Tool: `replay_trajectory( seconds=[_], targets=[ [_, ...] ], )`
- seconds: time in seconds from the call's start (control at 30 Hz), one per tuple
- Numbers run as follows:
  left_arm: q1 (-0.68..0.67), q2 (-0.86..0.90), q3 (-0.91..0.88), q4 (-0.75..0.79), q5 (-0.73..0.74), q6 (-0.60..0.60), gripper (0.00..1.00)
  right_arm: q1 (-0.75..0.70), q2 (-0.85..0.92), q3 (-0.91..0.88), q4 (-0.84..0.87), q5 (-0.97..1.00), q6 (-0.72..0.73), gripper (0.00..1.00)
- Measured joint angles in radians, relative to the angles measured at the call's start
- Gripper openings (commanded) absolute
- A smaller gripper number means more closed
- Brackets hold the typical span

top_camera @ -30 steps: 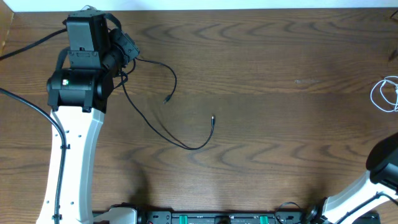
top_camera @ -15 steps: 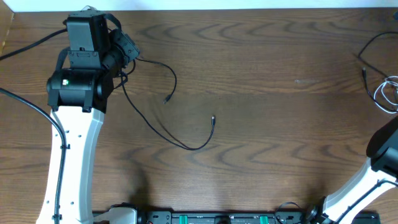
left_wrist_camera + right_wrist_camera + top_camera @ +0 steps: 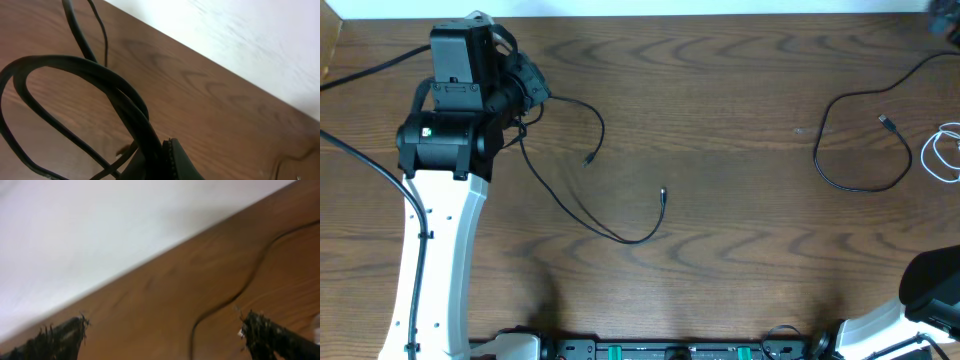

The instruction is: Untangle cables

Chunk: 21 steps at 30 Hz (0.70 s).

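Since a second ago the right black cable point(image 3: 865, 189) has slid in from the right edge into a wide loop, and the right arm point(image 3: 932, 290) has reached in at the far right corner. Its right gripper point(image 3: 160, 337) is spread wide and holds nothing. The white cable point(image 3: 921, 155) lies at the right edge. The left gripper point(image 3: 525, 88), near the far edge, is closed; the left black cable point(image 3: 630, 239) runs up to it, though a pinch cannot be confirmed. Bare table point(image 3: 740, 100) separates both black cables.

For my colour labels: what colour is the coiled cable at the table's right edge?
The coiled cable is white, best seen in the overhead view.
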Motion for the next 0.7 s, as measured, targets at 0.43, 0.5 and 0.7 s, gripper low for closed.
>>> replay_trajectory(
  seconds=[0.43,0.5,0.7],
  targets=[
    [-0.098,0.080,0.000,-0.014,0.249,0.129,0.08,0.217,0.011,-0.001,-0.080,-0.097,-0.153,0.99],
    [-0.153,0.124,0.000,-0.015,0.269,0.134,0.13,0.218,0.011,0.000,-0.080,-0.087,-0.153,0.99],
    [-0.328,0.229,-0.001,0.005,0.298,0.145,0.74,0.205,0.011,-0.001,-0.081,-0.066,-0.153,0.99]
  ],
)
